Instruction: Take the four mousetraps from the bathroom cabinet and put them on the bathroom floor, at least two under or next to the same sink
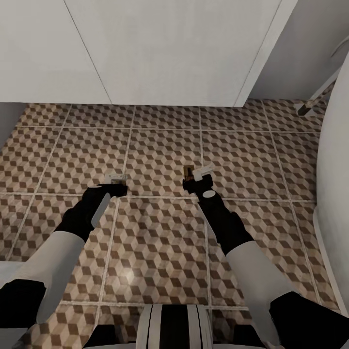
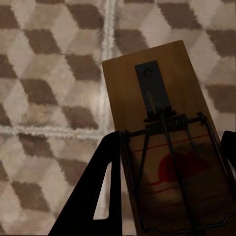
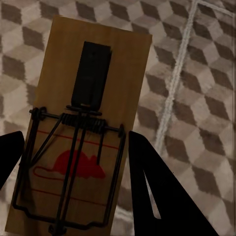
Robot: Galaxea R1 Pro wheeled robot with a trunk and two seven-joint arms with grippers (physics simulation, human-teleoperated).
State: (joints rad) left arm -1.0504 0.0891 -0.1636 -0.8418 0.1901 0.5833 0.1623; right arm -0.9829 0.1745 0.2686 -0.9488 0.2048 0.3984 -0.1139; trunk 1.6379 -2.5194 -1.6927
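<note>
while both arms reach over the bathroom floor (image 1: 160, 145), my left hand (image 2: 167, 187) and right hand (image 3: 73, 187) each grip one mousetrap (image 2: 167, 118) (image 3: 88, 98).

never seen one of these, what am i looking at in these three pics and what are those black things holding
This is a simulated two-armed robot. The big picture comes from a camera on its head, looking down over both white-and-black arms at the bathroom floor, tiled in a brown, beige and white cube pattern, with a white unit behind. The other two pictures come from cameras near each gripper, looking along its dark fingers. The left gripper is closed on a small flat brown wooden mousetrap with dark metal wire and a red mouse print. The right gripper holds a second mousetrap of the same kind. Both are held above the tiles. No trap is seen lying on the floor.
</note>
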